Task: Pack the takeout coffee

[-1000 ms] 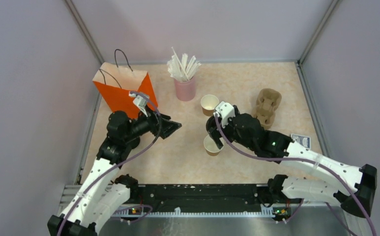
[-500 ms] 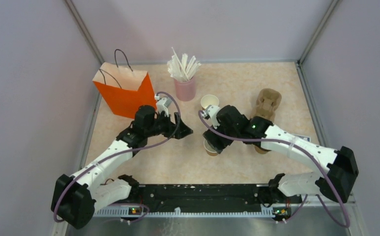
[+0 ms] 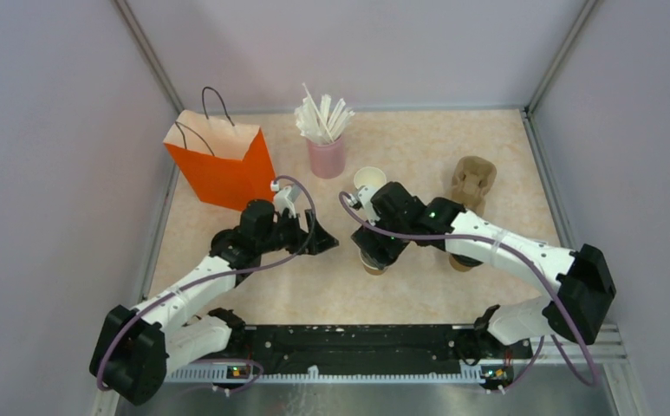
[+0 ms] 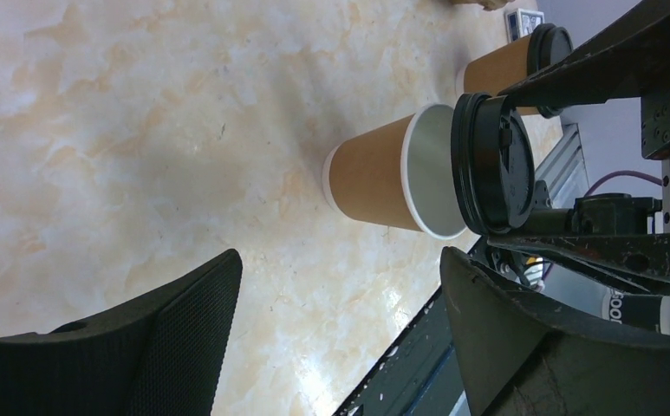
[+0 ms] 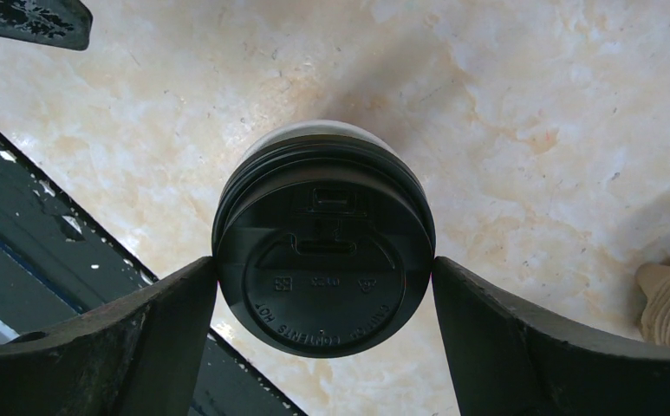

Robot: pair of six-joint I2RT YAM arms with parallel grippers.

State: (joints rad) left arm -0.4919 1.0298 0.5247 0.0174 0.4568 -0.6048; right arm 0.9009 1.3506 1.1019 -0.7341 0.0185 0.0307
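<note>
While the right tool (image 5: pixel 324 262) pinches the lid (image 4: pixel 491 165) above the cup (image 4: pixel 374 173), the left tool (image 4: pixel 340 260) gapes.

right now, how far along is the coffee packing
Done: one lidded cup stands ready. In hand: the right pincer grips a black lid at the rim of an open cup, not seated; the left pincer is open beside it. Left: seat that lid, cover the far open cup, then pack all three in the orange bag.
</note>
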